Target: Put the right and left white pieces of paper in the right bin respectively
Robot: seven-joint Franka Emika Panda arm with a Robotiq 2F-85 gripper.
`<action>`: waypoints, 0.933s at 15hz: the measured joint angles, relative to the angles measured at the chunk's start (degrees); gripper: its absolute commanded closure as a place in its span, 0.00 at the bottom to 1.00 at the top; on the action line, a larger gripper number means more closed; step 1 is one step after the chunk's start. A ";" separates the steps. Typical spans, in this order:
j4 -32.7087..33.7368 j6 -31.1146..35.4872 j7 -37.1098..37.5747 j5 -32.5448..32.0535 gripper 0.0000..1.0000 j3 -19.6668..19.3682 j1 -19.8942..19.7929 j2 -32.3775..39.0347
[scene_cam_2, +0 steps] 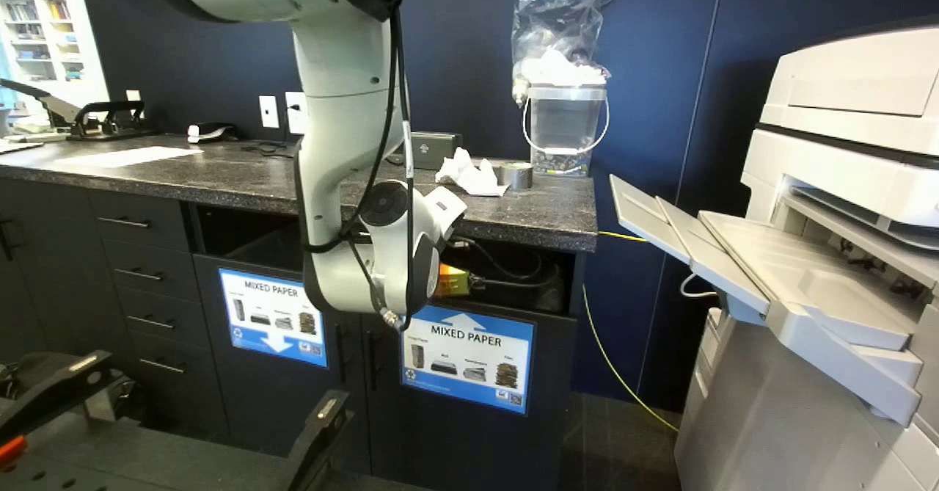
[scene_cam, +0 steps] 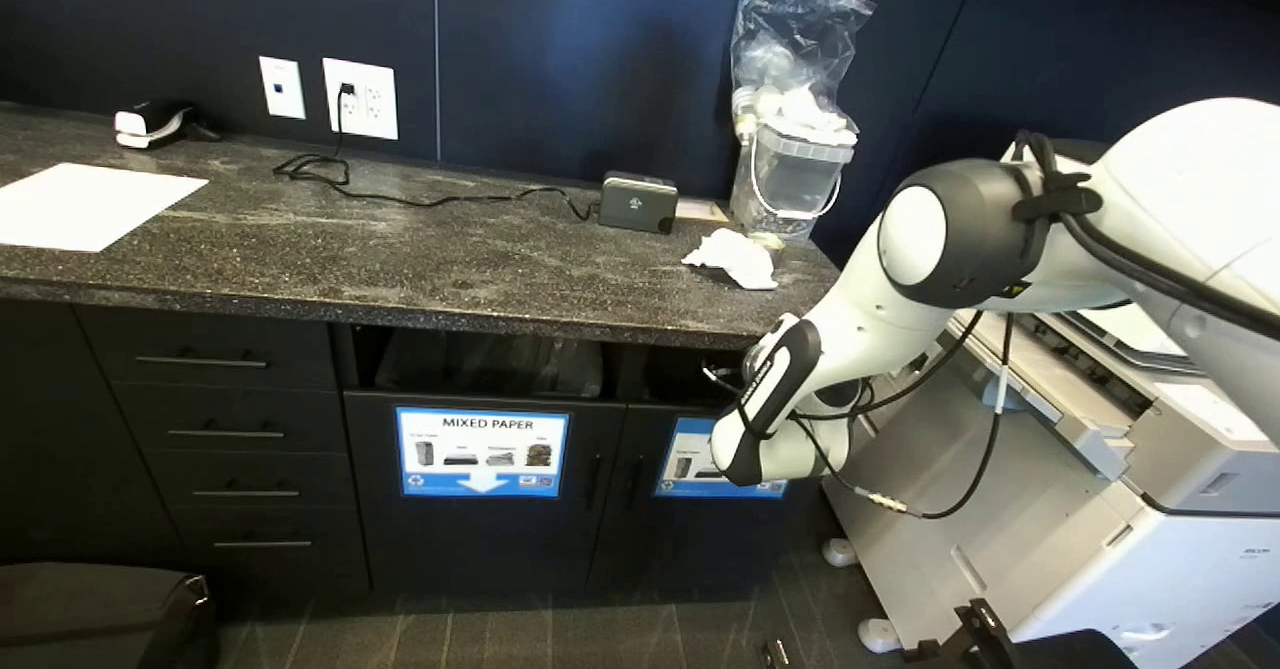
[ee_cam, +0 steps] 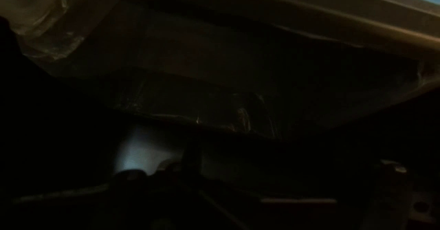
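Observation:
One crumpled white paper wad (scene_cam: 735,257) lies on the counter near its right end; it also shows beside a tape roll in an exterior view (scene_cam_2: 471,174). The second wad is hidden or out of view. The right bin (scene_cam_2: 469,439) is a dark cabinet with a blue-edged sign; its door also shows in an exterior view (scene_cam: 690,539), partly behind the arm. My wrist reaches into its slot under the counter, with an orange-yellow part (scene_cam_2: 452,280) at the opening. In the very dark wrist view my gripper (ee_cam: 292,161) has its fingers apart, with nothing visible between them.
The countertop edge (scene_cam_2: 535,230) hangs just above the slot. The twin bin (scene_cam: 480,539) stands beside it. A bucket (scene_cam: 790,179) with a clear bag and a black box (scene_cam: 637,202) stand at the back. A printer (scene_cam: 1000,489) is close on the right. A white sheet (scene_cam: 100,204) lies left.

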 measured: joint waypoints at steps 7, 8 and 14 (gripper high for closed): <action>-13.59 -21.97 -2.63 -2.83 0.00 -1.54 1.89 -14.64; -15.12 -26.27 -3.05 -3.87 0.00 -1.59 2.12 -17.11; -20.12 -54.91 -7.85 -10.47 0.00 2.51 1.22 -32.58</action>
